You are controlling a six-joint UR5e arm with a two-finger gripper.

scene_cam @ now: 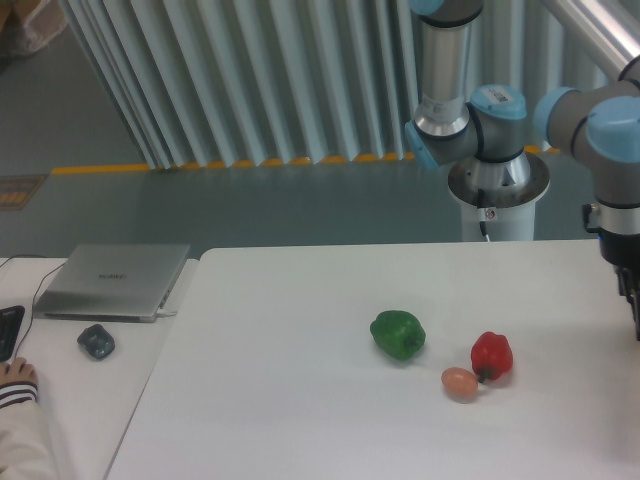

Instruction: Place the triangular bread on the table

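Camera view from the fixed position shows the white surface (300, 400) carrying three small items on its right half: a green pepper (398, 334), a red pepper (492, 356) to its right and slightly nearer, and a small round peach-brown item (460, 382) touching or just beside the red pepper's near left side. No triangular bread can be made out anywhere on the surface. At the far right edge of the frame the arm (612, 130) comes down, and only a dark sliver of the tool (632, 290) shows above the surface's right side; the frame cuts it off, so I cannot tell whether it is released, clenched, or grasping anything. To the left stands an adjoining desk (60, 400) with a closed grey laptop (112, 280), a dark mouse (96, 342) near it, and a person's hand (16, 374) at the left edge.
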